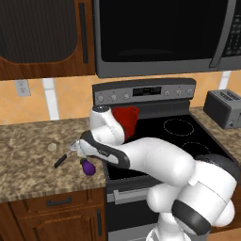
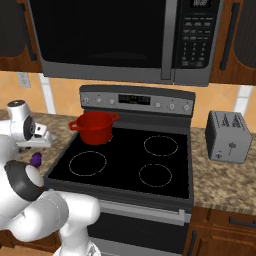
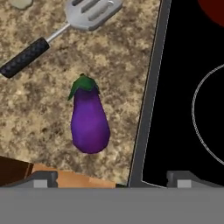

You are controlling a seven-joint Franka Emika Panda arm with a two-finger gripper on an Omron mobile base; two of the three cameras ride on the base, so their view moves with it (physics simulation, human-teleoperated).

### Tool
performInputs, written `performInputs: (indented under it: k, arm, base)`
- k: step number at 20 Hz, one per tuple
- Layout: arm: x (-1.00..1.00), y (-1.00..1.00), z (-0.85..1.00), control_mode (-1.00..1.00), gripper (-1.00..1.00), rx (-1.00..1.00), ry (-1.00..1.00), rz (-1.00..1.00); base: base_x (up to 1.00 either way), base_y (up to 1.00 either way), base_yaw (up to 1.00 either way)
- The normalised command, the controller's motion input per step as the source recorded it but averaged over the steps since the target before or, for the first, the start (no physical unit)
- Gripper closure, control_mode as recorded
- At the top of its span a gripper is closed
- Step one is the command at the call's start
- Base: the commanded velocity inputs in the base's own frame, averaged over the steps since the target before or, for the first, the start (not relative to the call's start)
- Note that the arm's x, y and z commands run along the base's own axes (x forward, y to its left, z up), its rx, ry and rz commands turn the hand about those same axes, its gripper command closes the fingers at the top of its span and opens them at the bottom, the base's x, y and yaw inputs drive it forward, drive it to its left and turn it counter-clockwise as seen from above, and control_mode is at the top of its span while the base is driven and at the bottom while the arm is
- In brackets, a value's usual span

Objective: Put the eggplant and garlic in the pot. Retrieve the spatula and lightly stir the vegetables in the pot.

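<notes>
The purple eggplant [image 3: 89,120] lies on the granite counter beside the stove's left edge, stem end toward the spatula; it also shows under the hand [image 1: 88,167] [image 2: 36,159]. My gripper [image 3: 113,179] hovers above it, open, its fingertips [image 3: 43,178] wide apart with nothing between them. The spatula [image 3: 92,13] lies just beyond the eggplant, its black handle [image 1: 60,161] pointing away from the stove. The pale garlic [image 1: 52,147] sits further left on the counter. The red pot [image 2: 94,127] stands on the stove's back left burner, partly hidden by my arm in the left base view.
The black stovetop [image 2: 125,160] is right of the eggplant. A toaster [image 2: 228,136] stands on the right counter. The microwave [image 2: 107,37] hangs over the stove. The counter's front edge [image 1: 52,190] runs close to the eggplant.
</notes>
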Motion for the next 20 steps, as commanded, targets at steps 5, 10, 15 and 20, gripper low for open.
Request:
performInputs:
  k: [5,10,15,20]
  arm:
    - [0.17,0.57,-0.54,-1.0,-1.0,0.0,0.02,0.0]
    - [0.06,0.16,-0.5,-1.0,-1.0,0.0,0.0,0.0]
    - [0.0,-0.15,-0.14,-1.0,-1.0,0.0,0.0,-0.08]
    - [0.03,-0.23,-0.31,-1.0,-1.0,0.0,0.03,-0.09]
  base:
    - [0.0,0.0,0.0]
    - [0.0,0.0,0.0]
    - [0.0,0.0,0.0]
    - [0.0,0.0,0.0]
